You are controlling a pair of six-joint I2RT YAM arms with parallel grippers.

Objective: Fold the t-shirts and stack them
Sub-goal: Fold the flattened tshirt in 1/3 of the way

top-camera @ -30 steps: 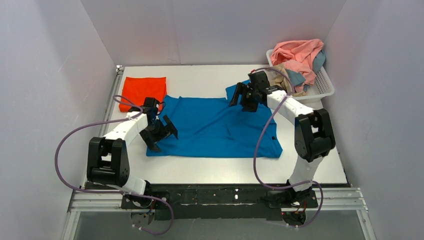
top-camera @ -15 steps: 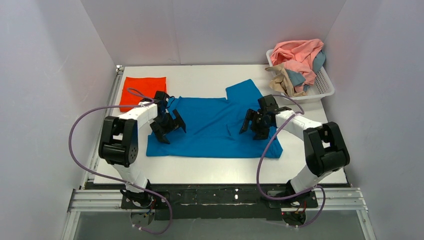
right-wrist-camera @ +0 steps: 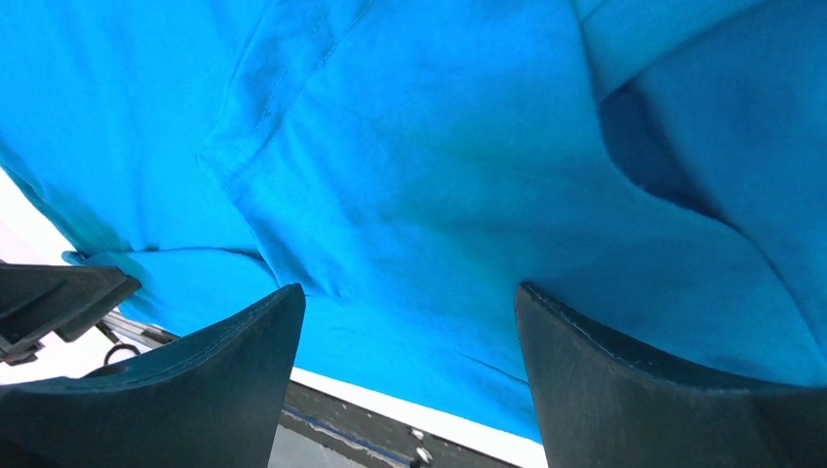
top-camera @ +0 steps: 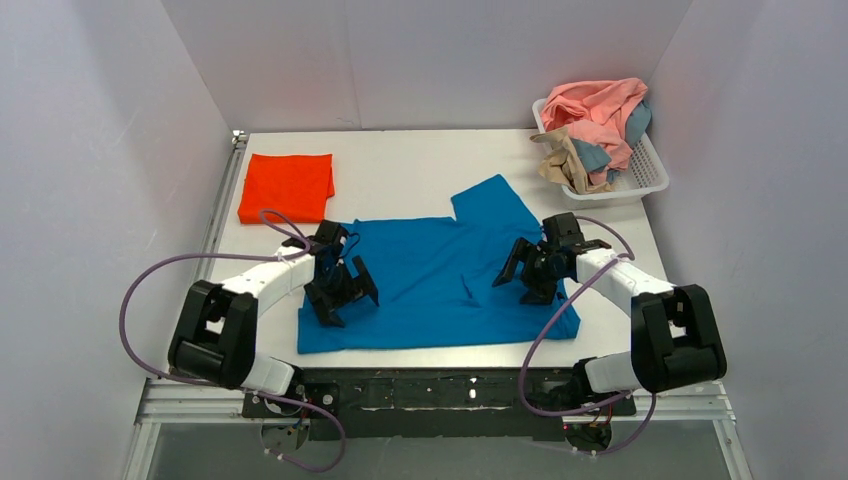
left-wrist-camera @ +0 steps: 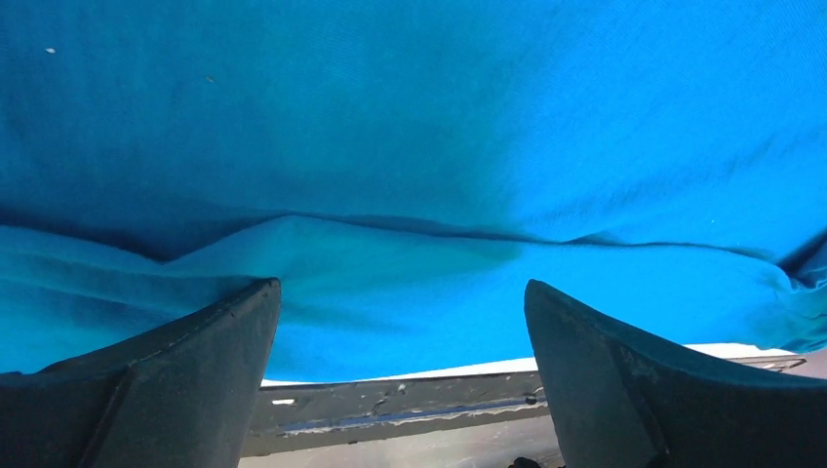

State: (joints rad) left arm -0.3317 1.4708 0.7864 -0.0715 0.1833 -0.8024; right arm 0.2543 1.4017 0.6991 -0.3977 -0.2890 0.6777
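Your overhead view shows the bright blue cloth t-shirt (top-camera: pixel 440 275) spread flat at the near middle of the white table (top-camera: pixel 400 160). The folded orange-red t-shirt (top-camera: pixel 287 185) lies far left, and the white lattice basket (top-camera: pixel 652 172) of crumpled shirts sits far right. Your wrist views show the fingers: the left gripper (left-wrist-camera: pixel 402 312) and right gripper (right-wrist-camera: pixel 410 312) both stand spread wide over blue cloth, clamping nothing. Since half a second ago, both grippers and the blue shirt have shifted toward the near edge.
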